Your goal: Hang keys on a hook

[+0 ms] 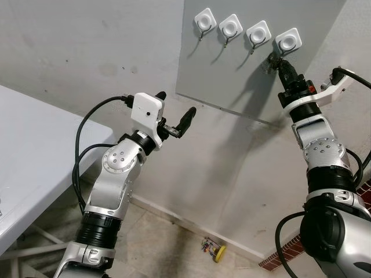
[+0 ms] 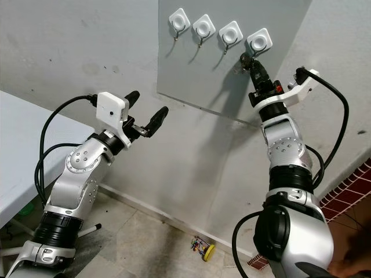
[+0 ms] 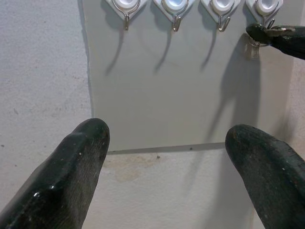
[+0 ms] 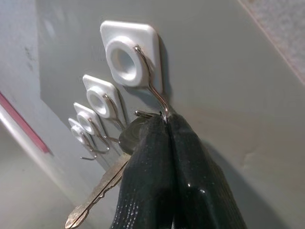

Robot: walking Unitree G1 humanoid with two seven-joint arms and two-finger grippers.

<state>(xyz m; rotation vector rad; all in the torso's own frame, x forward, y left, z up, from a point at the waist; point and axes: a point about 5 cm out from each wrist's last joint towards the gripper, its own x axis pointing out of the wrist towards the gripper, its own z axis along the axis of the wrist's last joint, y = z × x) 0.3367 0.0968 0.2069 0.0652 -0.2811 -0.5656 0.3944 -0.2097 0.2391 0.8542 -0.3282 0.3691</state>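
We see the right tool [image 4: 167,125] clenched on the keys [image 4: 102,188] at the rightmost hook [image 4: 151,81]; the left tool [image 1: 177,110] hovers released below the panel [image 1: 232,81].

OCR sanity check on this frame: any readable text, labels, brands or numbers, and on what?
No readable text in any view.
The four white hook plates are blank, and so is the grey board.
The key held by the right gripper at the rightmost hook shows no legible stamp.
The left gripper and its white camera box carry no marking.
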